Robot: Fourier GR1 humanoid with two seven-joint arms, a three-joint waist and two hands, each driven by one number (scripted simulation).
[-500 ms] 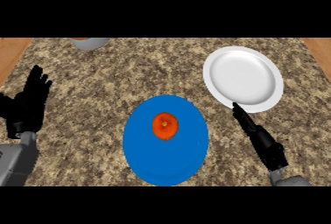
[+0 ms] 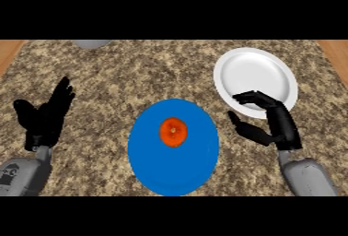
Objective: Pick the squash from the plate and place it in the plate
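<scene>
At the centre of the frame, a little below the middle, sits the squash (image 2: 173, 132), a small orange-red lump resting near the middle of the blue plate (image 2: 149, 166). Nothing touches it yet; it lies alone on the blue surface, which I take to be where the pick has to happen. To the upper right lies the white plate (image 2: 255, 69), bare and close beside the blue one without overlapping it, so it looks like the intended landing spot and only a short carry away.

Between the two plates, right of the squash, is the right hand (image 2: 268, 124). Its fingers are bent over at the top and its thumb juts out toward the blue plate, with a clear gap between them and nothing inside. That shape reads to me as a hand readying itself to close round the squash, though it is still off to the side, partly over the white plate's lower rim.

Far over at the left edge the left hand (image 2: 46, 119) rests with fingers straight and pointing up, holding nothing.

Beneath everything is a speckled brown stone counter (image 2: 102, 69). A grey object (image 2: 92, 44) peeks in at the top left, too cut off to identify. I can read no labels or writing anywhere.
</scene>
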